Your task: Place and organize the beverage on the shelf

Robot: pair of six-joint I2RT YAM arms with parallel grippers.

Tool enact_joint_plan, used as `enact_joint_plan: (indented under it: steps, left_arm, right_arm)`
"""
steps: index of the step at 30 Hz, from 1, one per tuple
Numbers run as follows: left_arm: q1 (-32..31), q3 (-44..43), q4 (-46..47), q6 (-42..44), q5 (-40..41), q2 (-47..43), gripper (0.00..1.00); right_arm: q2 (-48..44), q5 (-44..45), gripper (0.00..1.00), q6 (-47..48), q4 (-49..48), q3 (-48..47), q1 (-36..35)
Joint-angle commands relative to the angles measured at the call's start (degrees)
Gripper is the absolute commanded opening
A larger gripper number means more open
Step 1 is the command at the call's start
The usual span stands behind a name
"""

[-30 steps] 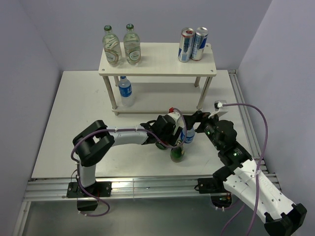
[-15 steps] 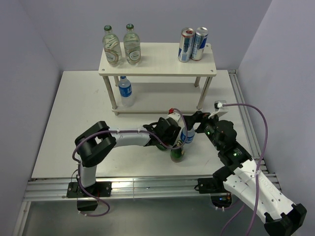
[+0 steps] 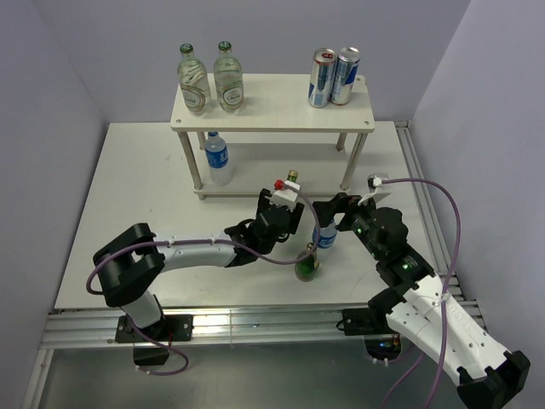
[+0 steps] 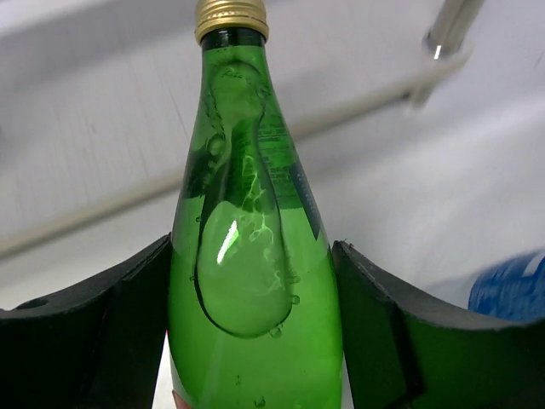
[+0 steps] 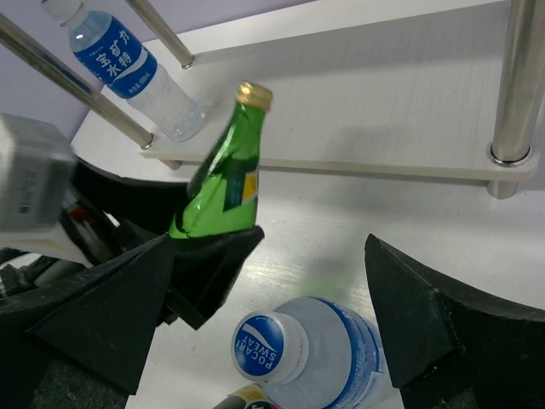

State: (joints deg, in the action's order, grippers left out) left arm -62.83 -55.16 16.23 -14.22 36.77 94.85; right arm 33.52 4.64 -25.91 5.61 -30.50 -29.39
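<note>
My left gripper (image 3: 285, 204) is shut on a green glass bottle with a gold cap (image 3: 292, 176) and holds it tilted above the table, in front of the shelf (image 3: 272, 115). In the left wrist view the bottle (image 4: 255, 256) fills the gap between both fingers. It also shows in the right wrist view (image 5: 223, 183). My right gripper (image 3: 328, 213) is open, its fingers either side of a standing Pocari Sweat bottle (image 5: 311, 349) without touching it. A second green bottle (image 3: 307, 266) stands just in front of the Pocari bottle (image 3: 324, 236).
The shelf top carries two clear glass bottles (image 3: 209, 81) at the left and two cans (image 3: 334, 77) at the right. A blue-labelled water bottle (image 3: 217, 158) stands on the lower tier at the left. Metal shelf legs (image 5: 519, 85) stand close ahead.
My left gripper has moved up and back toward the shelf with the green bottle in it, away from the standing bottles. The right arm has not moved.
</note>
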Motion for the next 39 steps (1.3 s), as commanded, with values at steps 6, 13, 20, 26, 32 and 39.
enact_joint_plan:
  steps: [6, 13, 20, 26, 32, 39]
  left_arm:
    - [-0.1, 2.34, 52.47, 20.53, 7.87, 4.37, 0.0]
    - [0.34, -3.37, 79.36, 34.86, 8.32, 16.32, 0.0]
    - [1.3, -11.11, 90.29, 37.87, 6.74, 25.38, 0.0]
    - [2.88, -12.87, 90.47, 31.72, 2.17, 26.44, 0.0]
    - [5.08, -9.19, 90.56, 25.3, -4.5, 23.9, 0.0]
    - [9.74, -1.37, 90.38, 16.76, -15.49, 18.11, 0.0]
  right_arm:
    - [0.58, -0.51, 1.0, -0.1, -2.0, -0.35, -0.41]
    - [1.29, -0.51, 1.0, -0.1, -2.09, -0.35, -0.41]
    - [2.6, -1.48, 1.0, -0.19, -2.35, -0.35, -0.41]
    - [3.92, -2.8, 1.0, -0.46, -2.97, -0.35, -0.41]
    - [4.02, -2.54, 1.0, -0.54, -3.23, -0.44, -0.41]
    - [-1.17, -3.23, 1.0, -0.55, -5.43, 1.93, -0.41]
